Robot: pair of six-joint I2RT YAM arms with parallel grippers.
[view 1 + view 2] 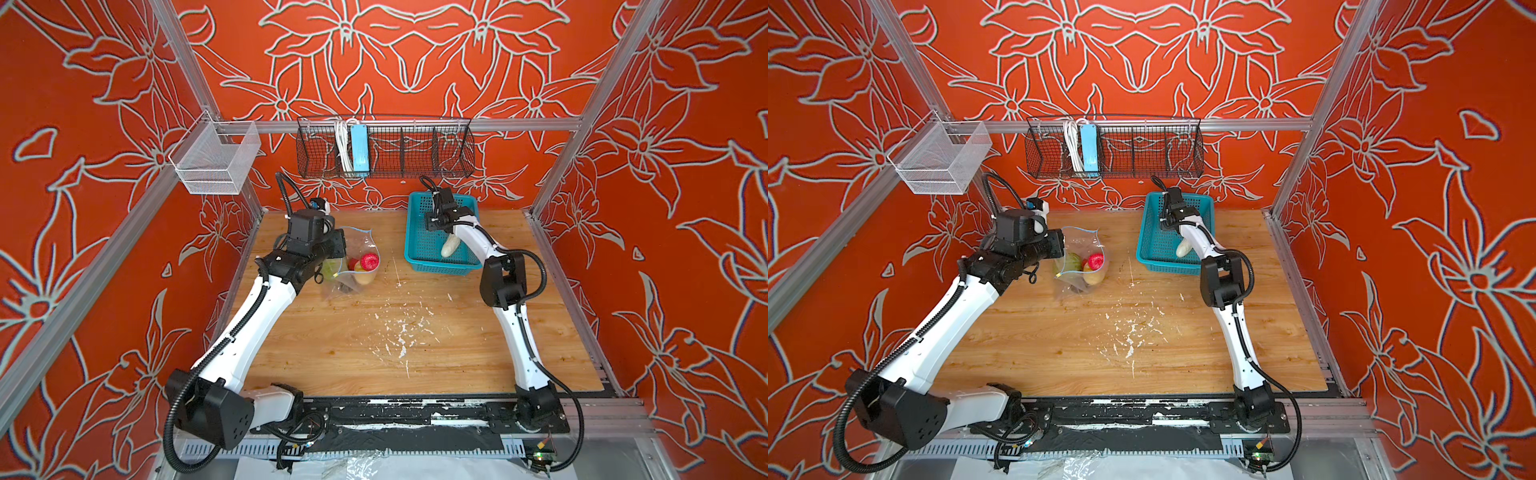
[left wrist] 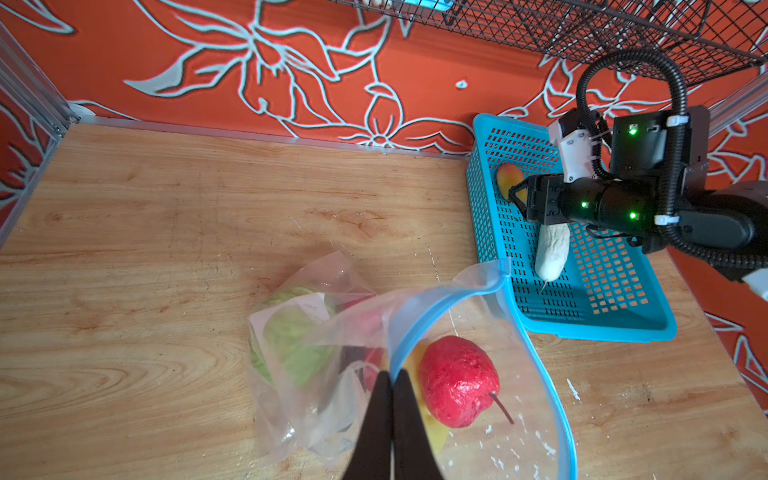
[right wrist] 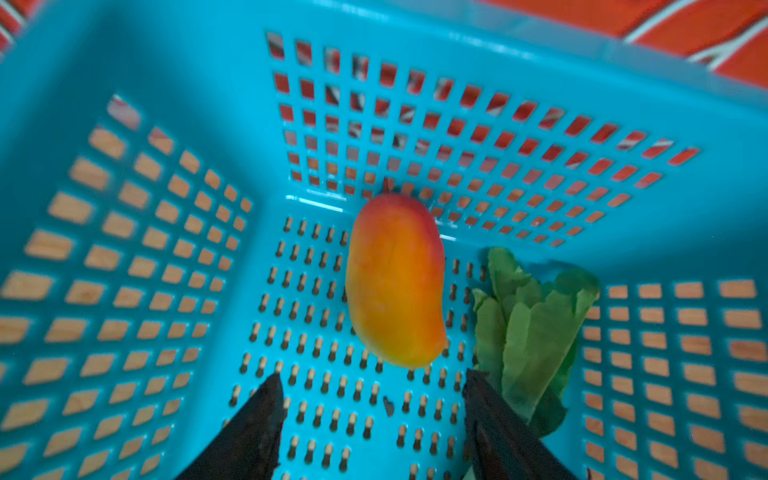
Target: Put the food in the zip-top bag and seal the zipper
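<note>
The clear zip-top bag [image 2: 299, 291] lies on the left of the wooden table [image 1: 332, 353], mouth propped open. My left gripper [image 2: 391, 372] is shut on its light-blue zipper [image 2: 402, 352] edge. Inside lie a red fruit with a thin stalk [image 2: 457, 382], a green cabbage [image 2: 295, 345] and a yellow fruit [image 1: 363, 279]. My right gripper [image 3: 372, 374] is open inside the teal basket [image 1: 440, 268], its fingertips just short of the orange-yellow mango [image 3: 395, 282], holding nothing. A green leaf [image 3: 536, 328] lies beside one finger. The white radish [image 2: 550, 253] lies in the basket under the right arm.
A black wire rack holding a light-blue power strip [image 1: 359, 151] hangs on the back wall. A white mesh bin [image 1: 216, 160] hangs at the left post. White flecks [image 1: 399, 332] are scattered on the table's middle.
</note>
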